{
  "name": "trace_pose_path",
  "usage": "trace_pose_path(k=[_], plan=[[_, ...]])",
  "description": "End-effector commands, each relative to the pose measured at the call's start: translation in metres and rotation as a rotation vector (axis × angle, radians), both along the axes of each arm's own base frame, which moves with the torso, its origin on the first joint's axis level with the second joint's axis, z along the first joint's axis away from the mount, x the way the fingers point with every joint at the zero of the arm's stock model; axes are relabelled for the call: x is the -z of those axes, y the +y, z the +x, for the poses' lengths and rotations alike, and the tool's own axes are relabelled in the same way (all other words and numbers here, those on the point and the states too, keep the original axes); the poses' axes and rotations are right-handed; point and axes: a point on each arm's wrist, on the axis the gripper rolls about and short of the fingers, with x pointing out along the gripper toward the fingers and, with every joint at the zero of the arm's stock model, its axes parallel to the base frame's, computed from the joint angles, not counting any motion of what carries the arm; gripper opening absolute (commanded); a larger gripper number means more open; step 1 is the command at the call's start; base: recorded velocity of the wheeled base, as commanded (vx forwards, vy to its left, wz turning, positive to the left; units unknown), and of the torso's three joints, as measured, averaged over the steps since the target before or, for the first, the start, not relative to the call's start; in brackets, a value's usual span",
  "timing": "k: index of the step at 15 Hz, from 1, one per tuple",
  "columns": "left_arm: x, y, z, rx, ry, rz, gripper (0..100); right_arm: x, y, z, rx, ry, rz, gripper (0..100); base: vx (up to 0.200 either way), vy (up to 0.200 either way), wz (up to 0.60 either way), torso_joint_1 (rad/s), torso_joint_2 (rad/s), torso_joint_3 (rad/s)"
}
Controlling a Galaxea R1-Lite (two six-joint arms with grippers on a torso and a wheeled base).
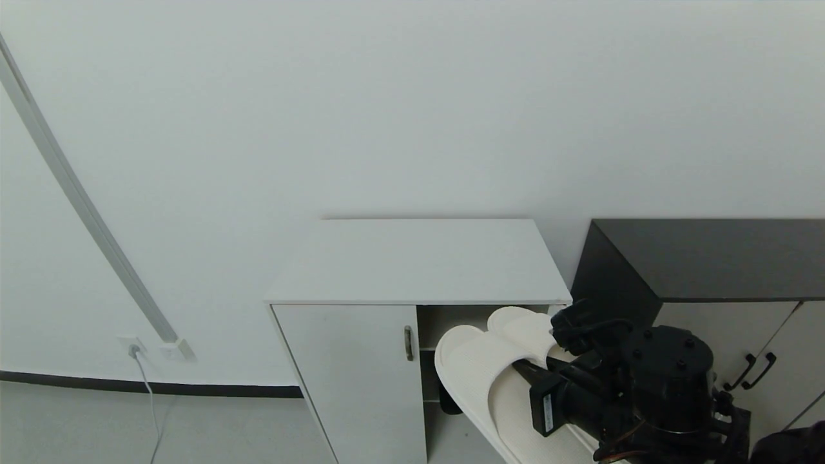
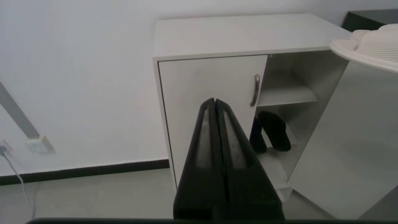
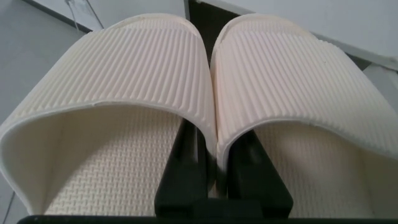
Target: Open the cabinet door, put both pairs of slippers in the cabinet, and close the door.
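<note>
Right gripper (image 3: 217, 174): jaws pinched tight on the cream slippers (image 3: 155, 81), clamping the pair's two inner side walls together, one slipper on either side of the jaws. In the head view the pair juts toward 10 o'clock from the wrist, toes right at the open compartment of the white cabinet (image 1: 419, 261). Left gripper (image 2: 214, 109): jaws pressed together, holding nothing, facing the closed left door (image 2: 186, 99). Inside, black slippers (image 2: 272, 130) stand in the lower compartment under the shelf (image 2: 286, 96). The right door (image 2: 348, 143) stands open. At 3 o'clock of the white cabinet, a black-topped cabinet (image 1: 709, 258).
</note>
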Motion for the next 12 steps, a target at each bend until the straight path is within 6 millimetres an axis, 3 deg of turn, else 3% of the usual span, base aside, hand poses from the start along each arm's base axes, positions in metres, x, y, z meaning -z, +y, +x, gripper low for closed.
trace_pose_path(k=[1,12], plan=[[0.0000,0.0000,0.0001,0.000,0.001,0.000,0,0.0017,0.0004,0.0001,-0.002,0.005,-0.004,0,0.000,0.000,0.00,-0.149,0.33,0.183],[0.0000,0.0000,0.0001,0.000,0.001,0.000,0,0.0024,-0.0005,-0.0013,-0.007,0.003,-0.008,0,0.000,0.000,0.00,-0.171,0.39,0.221]])
